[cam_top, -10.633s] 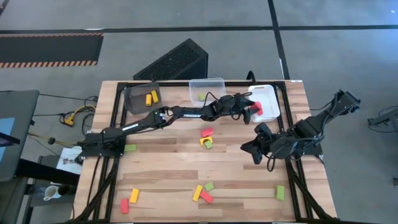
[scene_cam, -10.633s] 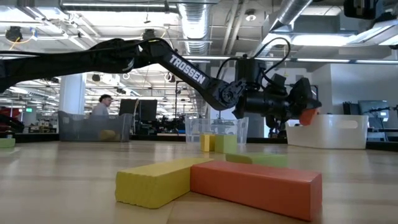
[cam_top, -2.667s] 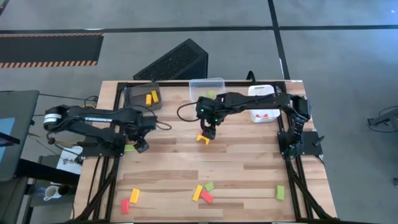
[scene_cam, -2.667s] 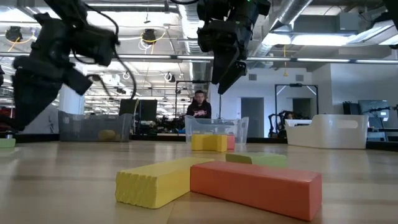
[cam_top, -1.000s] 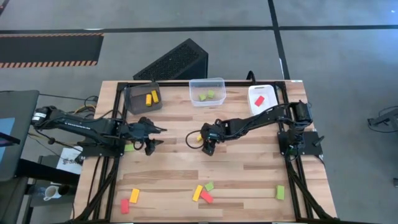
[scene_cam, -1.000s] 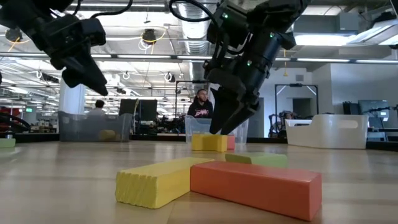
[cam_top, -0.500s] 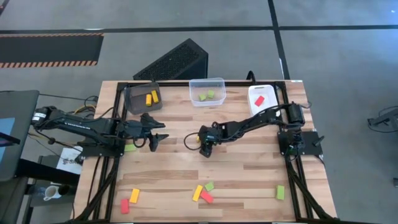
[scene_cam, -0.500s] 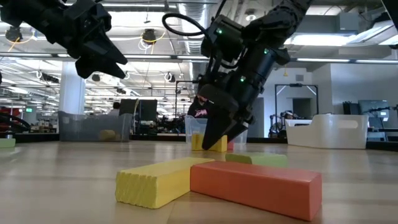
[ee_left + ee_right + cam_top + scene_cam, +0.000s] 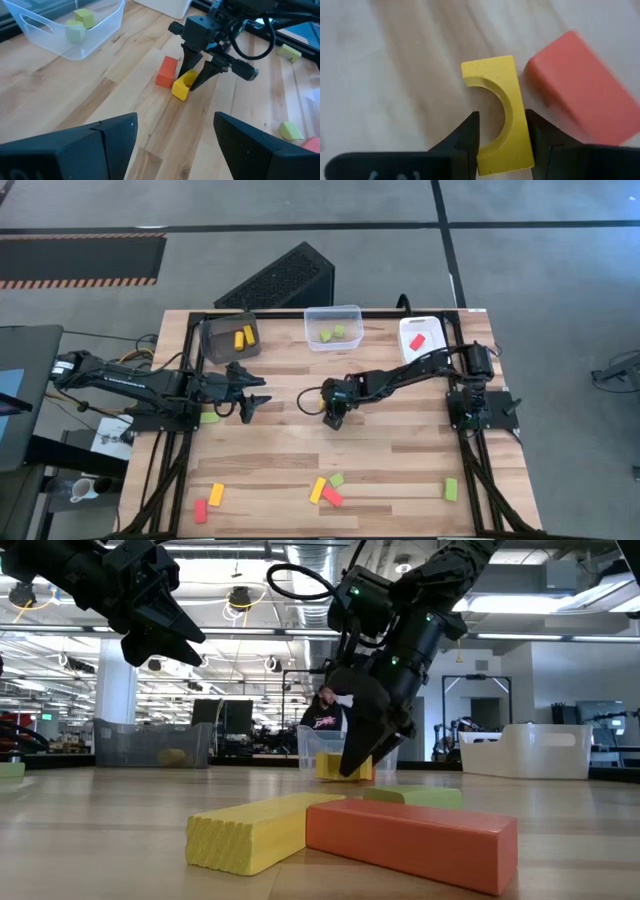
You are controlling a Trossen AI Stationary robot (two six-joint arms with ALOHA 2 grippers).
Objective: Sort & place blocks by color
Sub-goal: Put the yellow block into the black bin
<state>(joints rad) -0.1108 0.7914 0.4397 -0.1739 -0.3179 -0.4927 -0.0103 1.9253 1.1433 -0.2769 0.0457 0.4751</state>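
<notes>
Right wrist view alone shows the right end effector (image 9: 501,131) clenched on the notched yellow block (image 9: 496,112).

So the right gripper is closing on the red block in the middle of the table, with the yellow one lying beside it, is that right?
Not quite. The right gripper has its fingers around the yellow block, the arch-shaped one, and it is the red block that lies beside it, untouched. The right wrist view shows this most clearly, and the left wrist view agrees. Both blocks are in the middle of the table.
</notes>
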